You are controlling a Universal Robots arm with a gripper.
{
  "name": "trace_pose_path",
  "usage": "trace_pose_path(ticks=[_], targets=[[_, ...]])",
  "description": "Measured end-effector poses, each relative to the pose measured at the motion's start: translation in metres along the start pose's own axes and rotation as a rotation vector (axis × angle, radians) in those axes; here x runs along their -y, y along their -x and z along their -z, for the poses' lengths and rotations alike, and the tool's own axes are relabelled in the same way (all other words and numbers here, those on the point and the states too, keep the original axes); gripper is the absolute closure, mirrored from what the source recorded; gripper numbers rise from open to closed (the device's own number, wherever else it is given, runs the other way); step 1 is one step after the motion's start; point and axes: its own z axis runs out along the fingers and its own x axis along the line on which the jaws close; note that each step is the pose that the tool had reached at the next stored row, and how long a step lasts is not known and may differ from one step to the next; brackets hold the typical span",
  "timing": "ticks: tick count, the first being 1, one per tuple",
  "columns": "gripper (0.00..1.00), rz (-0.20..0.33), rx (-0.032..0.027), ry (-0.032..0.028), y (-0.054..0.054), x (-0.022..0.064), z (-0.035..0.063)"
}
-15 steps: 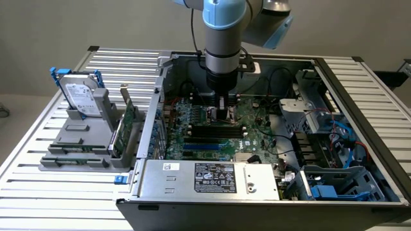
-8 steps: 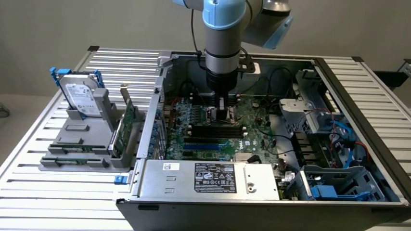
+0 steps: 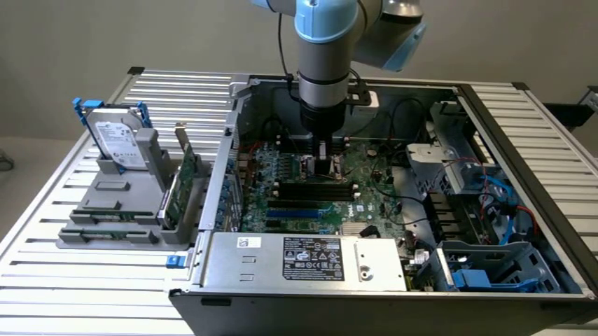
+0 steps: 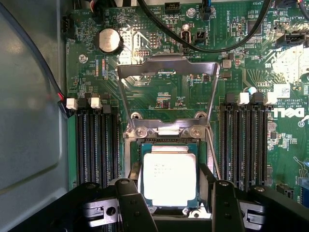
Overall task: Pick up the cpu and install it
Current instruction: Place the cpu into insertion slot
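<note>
While spread pincer [image 4: 177, 195] straddles seated cpu [image 4: 170, 174] | motherboard [image 4: 164, 92] print reads DELL

A green motherboard [image 4: 169, 99] carries a round coin battery [image 4: 109, 40], with a black cable [image 4: 166, 30] looping across the board just beside it. Black memory slots [image 4: 94, 145] stand on both sides of the processor socket [image 4: 134, 145]. Its metal load plate [image 4: 166, 67] is swung open. The cpu [image 4: 170, 176], silver top up, lies in the socket, and the black end effector [image 4: 172, 193] sits close over it.
</note>
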Motion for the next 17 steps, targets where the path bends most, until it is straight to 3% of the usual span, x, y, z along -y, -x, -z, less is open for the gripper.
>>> trace_pose_path(ticks=[7,8,17], targets=[[0.44,0.0,0.0001,0.0,-0.0002,0.0,0.0],[0.37,0.0,0.0001,0.0,-0.0002,0.0,0.0],[0.37,0.0,0.0,0.0,-0.0002,0.0,0.0]])
